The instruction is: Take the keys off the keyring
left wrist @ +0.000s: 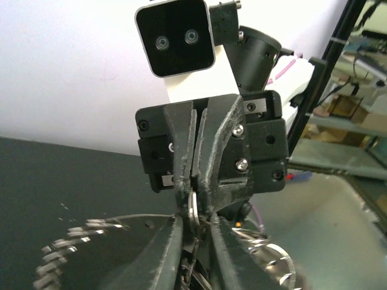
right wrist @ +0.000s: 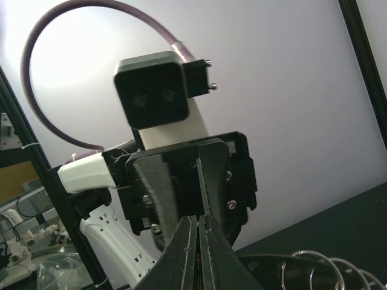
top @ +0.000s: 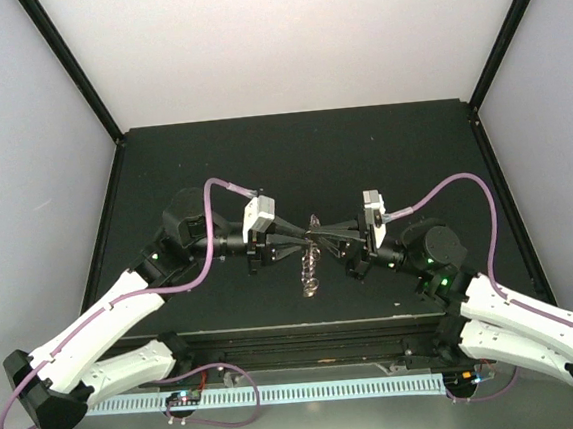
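Observation:
The keyring (top: 311,268) hangs edge-on above the dark table, between both grippers at the middle. Its wire loops show in the left wrist view (left wrist: 66,254) and in the right wrist view (right wrist: 329,269). My left gripper (top: 303,235) comes from the left and is open; its fingers are parted, with the ring between them. My right gripper (top: 326,234) faces it tip to tip and is shut. Its fingers pinch a small flat silvery piece (left wrist: 195,205), seemingly the key's head. In the right wrist view its fingers (right wrist: 188,241) are pressed together.
The dark table (top: 381,146) is framed by black posts, with white walls behind. Purple cables (top: 454,182) arch over both wrists. A pale blue slotted rail (top: 312,388) runs along the near edge between the arm bases.

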